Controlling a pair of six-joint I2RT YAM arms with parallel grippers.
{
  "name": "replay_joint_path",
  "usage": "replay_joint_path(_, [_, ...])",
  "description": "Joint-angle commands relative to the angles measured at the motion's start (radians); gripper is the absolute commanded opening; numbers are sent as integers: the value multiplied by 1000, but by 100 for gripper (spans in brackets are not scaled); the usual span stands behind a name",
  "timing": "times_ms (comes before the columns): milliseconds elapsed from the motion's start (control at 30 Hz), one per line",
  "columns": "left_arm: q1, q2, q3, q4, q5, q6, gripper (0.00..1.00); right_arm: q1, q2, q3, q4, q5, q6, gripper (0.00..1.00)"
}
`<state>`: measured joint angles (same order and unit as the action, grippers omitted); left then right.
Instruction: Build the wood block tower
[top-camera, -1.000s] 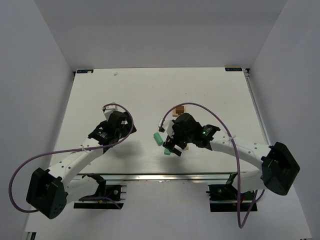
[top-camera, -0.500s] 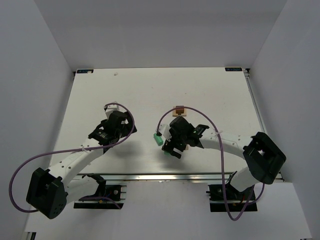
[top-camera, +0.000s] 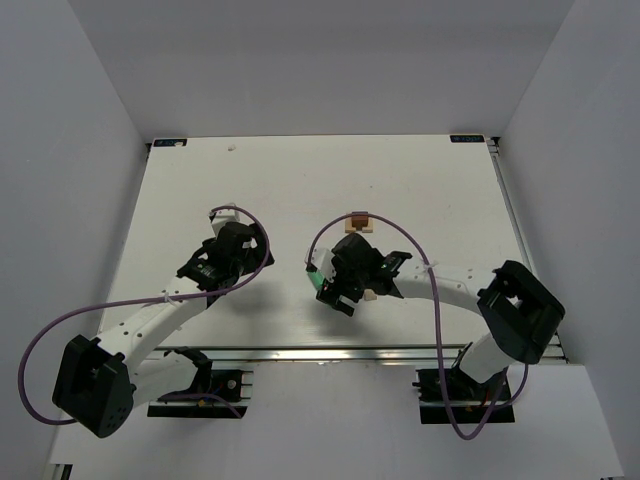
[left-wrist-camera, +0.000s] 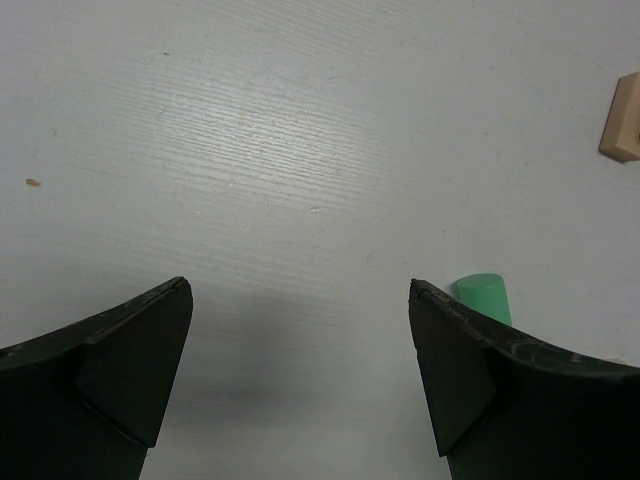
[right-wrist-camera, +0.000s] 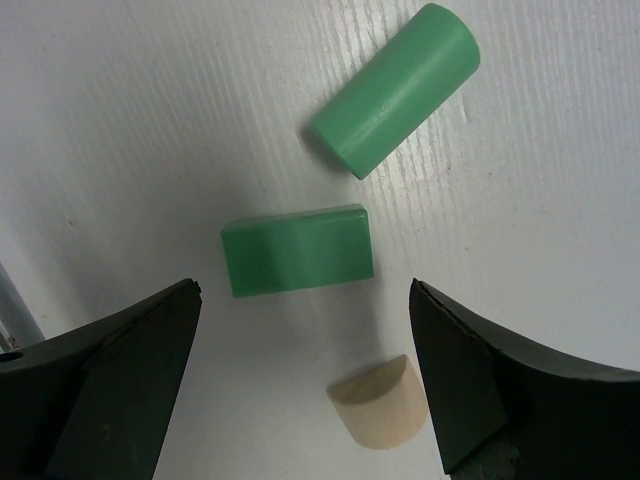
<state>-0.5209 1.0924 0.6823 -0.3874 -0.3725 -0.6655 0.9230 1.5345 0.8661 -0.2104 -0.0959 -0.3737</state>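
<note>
- Table (top-camera: 300, 170): white top with a faint wood grain; everything sits on the half nearest the arms.
- Right arm (top-camera: 450, 285): reaches left across the table, wrist bent down over the loose blocks, purple cable looped above it.
- Left arm (top-camera: 160, 310): stretched toward mid-table, well apart from the right arm's wrist.
- Right gripper (right-wrist-camera: 302, 287): jaws spread wide, holding nothing. The wrist view looks straight down on three loose blocks, none touching a finger.
- Left gripper (left-wrist-camera: 300, 300): jaws spread wide, nothing held, only bare table between them.
- Wood block tower (top-camera: 357, 221): small tan stack with a dark brown piece on top, standing on the table just beyond the right gripper and not touching it. Too small in the top view to count the layers.
- Green cylinder (right-wrist-camera: 395, 88): lying on its side, near the green flat block but apart from it. Its end also shows just past the left gripper's right finger (left-wrist-camera: 485, 297).
- Green flat block (right-wrist-camera: 298, 250): lying flat, in line with the gap between the right jaws.
- Tan half-round block (right-wrist-camera: 380, 403): flat side down, close by the right finger, apart from the green flat block.
</note>
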Motion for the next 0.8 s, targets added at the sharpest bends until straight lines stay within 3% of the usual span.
replay_joint_path(0, [-7,-2,3,12,4,12,98,16,25,-4,40,1,5,89])
replay_joint_path(500, [-7,-2,8,8,1,15,98,33,102,1,82,56,22,89])
replay_joint_path(633, [-7,-3,7,12,3,17,98,33,93,-13,85,71,30,81])
replay_joint_path(767, [-7,4,5,21,15,15,98,31,72,-29,105,74,38,59])
